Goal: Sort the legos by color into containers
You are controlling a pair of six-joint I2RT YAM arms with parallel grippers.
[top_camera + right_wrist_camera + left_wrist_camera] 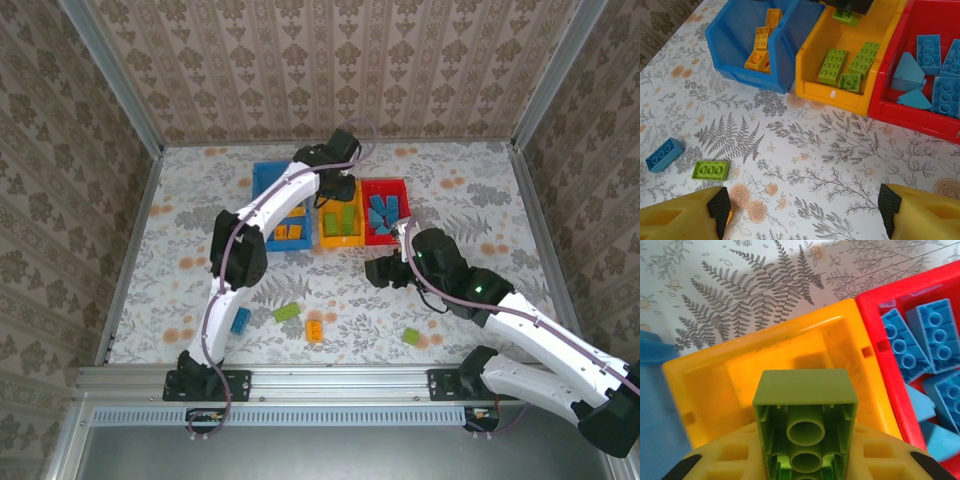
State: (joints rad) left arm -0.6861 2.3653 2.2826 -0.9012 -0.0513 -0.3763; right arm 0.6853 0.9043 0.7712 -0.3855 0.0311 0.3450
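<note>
**A:** While the left gripper [338,187] hangs over the bins in the upper middle of the top view, what is in it?

**B:** It is clamped on a lime green brick [805,410], whose hollow underside faces the wrist camera. The brick hangs above the yellow bin [705,390], whose floor lies behind it in the middle of that frame.

**A:** And how are the bins laid out?

**B:** There are three side by side: the blue bin [262,200] on the left, the yellow one in the middle and the red bin [385,183] on the right. In the right wrist view, orange-yellow bricks [760,45] lie in the blue one. Three green bricks [832,65] lie in the yellow one, and blue bricks [929,52] lie in the red one.

**A:** What about the right gripper?

**B:** The right gripper [804,205] has its jaws wide apart with nothing between them. It is above bare table [840,160], and the bins sit across the top of its frame.

**A:** Is anything loose on the table?

**B:** Four bricks lie across the lower part of the top view. A loose blue brick [241,320] lies beside the left arm, with a loose green brick [286,312] to its right. Next comes a loose orange brick [315,330], and a second loose green brick [411,336] lies further right.
</note>
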